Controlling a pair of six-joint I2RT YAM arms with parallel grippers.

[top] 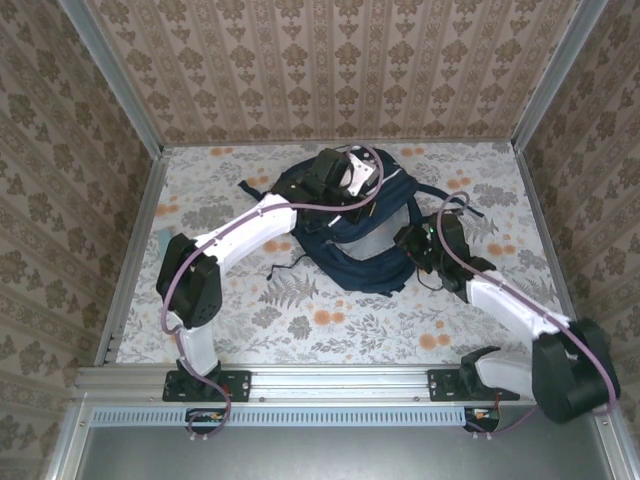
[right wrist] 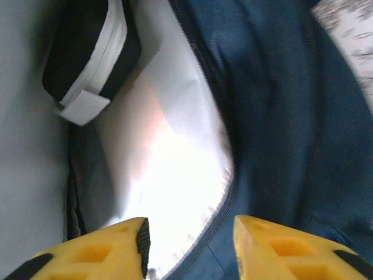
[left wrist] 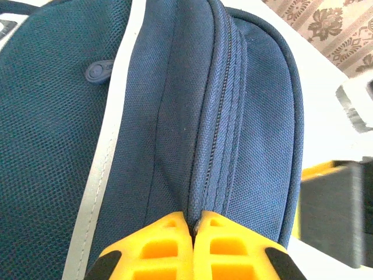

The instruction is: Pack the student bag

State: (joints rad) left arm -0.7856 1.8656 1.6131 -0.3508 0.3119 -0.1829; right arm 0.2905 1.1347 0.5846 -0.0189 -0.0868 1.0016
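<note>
Right of centre on the table [top: 300, 330], the right gripper [right wrist: 189, 245] stands with jaws apart at the open mouth of the student bag [top: 360, 265], which lies mid-table toward the far edge and whose zipper seam [left wrist: 218, 134] the left gripper [left wrist: 194, 224] pinches farther back, so packing looks unfinished, with closing still ahead.
</note>
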